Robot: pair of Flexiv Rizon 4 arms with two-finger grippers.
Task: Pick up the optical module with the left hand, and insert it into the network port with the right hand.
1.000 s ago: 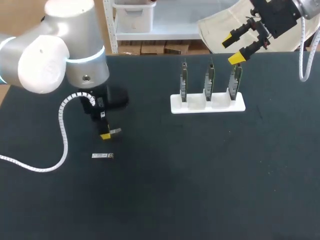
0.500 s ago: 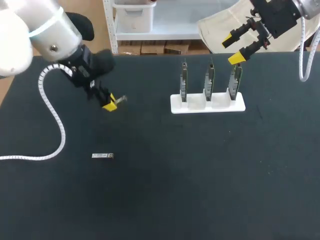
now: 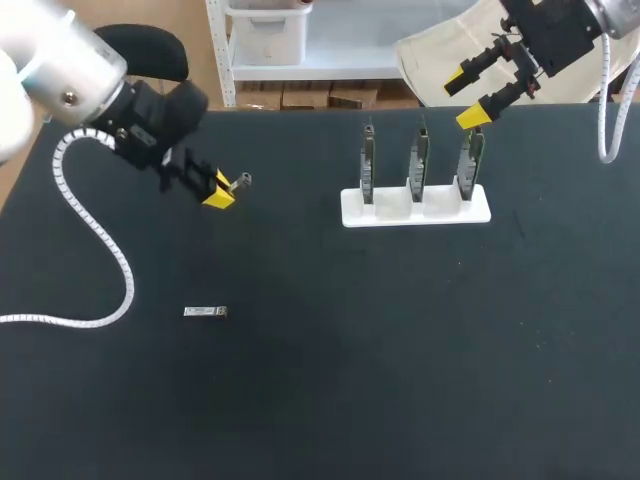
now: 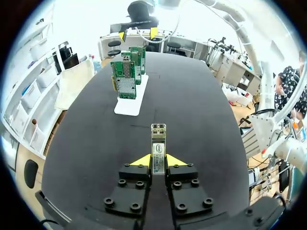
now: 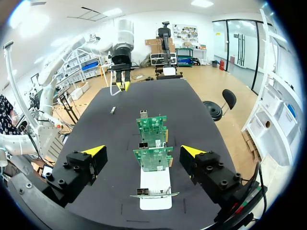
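My left gripper (image 3: pixel 220 190) hangs above the table's back left, shut on a silver optical module (image 3: pixel 239 181) that sticks out past its yellow tips toward the card stand. In the left wrist view the module (image 4: pixel 158 143) is clamped between the fingers (image 4: pixel 158 160). A second module (image 3: pixel 205 312) lies flat on the black table, nearer the front. Three upright green network cards (image 3: pixel 420 160) stand in a white base (image 3: pixel 415 208). My right gripper (image 3: pixel 478 95) hovers open behind and above the stand, the cards (image 5: pixel 153 143) straight ahead of its spread fingers (image 5: pixel 144 151).
The black table (image 3: pixel 400 350) spreads wide in front of the stand. My left arm's white coiled cable (image 3: pixel 95 250) droops over the table's left side. The lying module (image 5: pixel 112 110) is well away from the stand's base (image 5: pixel 156 194).
My left arm has risen from just above the lying module and swung toward the back left, turning the held module to point at the stand. The right arm has stayed still.
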